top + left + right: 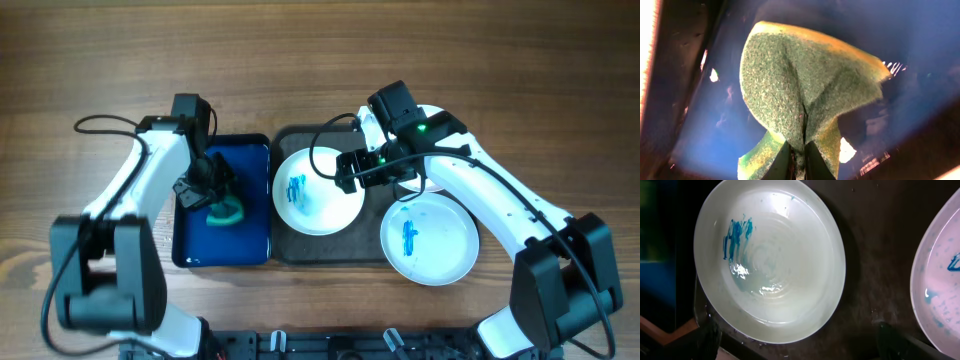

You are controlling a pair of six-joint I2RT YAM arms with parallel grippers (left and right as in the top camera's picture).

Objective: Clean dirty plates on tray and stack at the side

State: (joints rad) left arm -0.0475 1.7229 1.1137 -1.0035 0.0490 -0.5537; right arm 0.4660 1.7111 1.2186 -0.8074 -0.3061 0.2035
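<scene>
Saw only a sliver of the third plate [436, 114] beneath the right arm [480, 190] from overhead, its face hidden. Found another plate [940, 290] cut off by the right wrist view's edge. Could make out the right fingers [702, 342] only as dark blurs in the bottom corners. Found the sponge [790, 95] cropped at the left wrist view's bottom, and the blue tray [920, 90] around it blurred.

Overhead is looking sharp and even; left wrist view is running dim, blowing out at its left edge; glare is glinting on the plate [770, 260] in right wrist view.
</scene>
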